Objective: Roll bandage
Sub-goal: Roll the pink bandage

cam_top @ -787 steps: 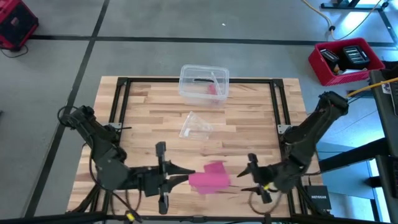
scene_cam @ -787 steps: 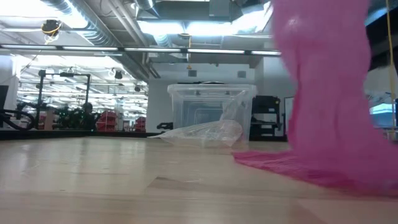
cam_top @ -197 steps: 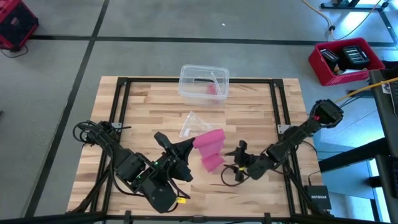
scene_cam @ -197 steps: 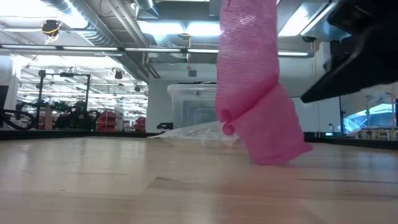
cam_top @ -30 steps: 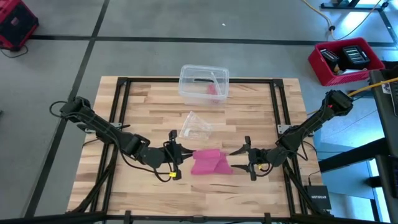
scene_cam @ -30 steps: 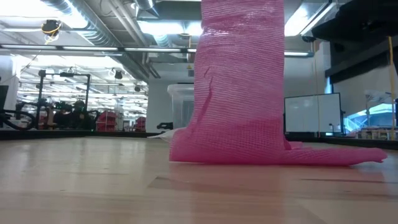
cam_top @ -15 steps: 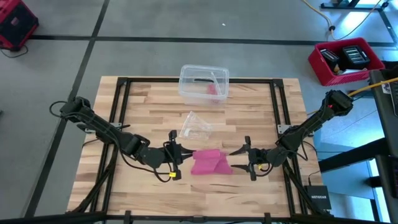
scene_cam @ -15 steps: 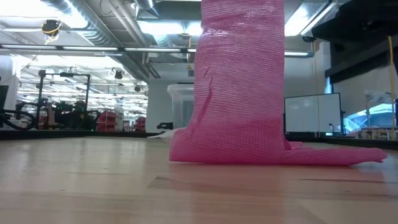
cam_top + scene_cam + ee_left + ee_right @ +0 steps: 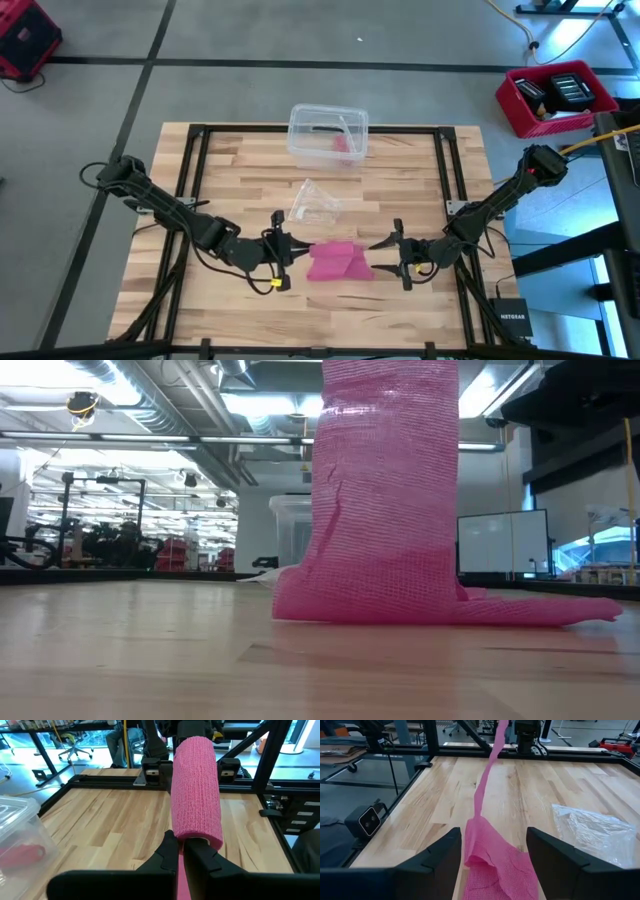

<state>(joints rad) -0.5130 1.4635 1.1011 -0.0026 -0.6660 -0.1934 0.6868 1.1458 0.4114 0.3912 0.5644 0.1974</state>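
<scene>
bandage unchanged over the last second: left gripper stays pinched on its end, right gripper spread wide beside it, rolling stalled

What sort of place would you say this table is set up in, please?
Probably a robotics lab or workshop: exposed ceiling ducts with strip lighting, rows of equipment racks behind the wooden table, and a concrete floor with a red bin of parts.

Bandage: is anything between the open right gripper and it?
Nothing visible. The right gripper sits open right beside the bandage, whose end lies on the table below its fingers; the wrapper is off to the side.
</scene>
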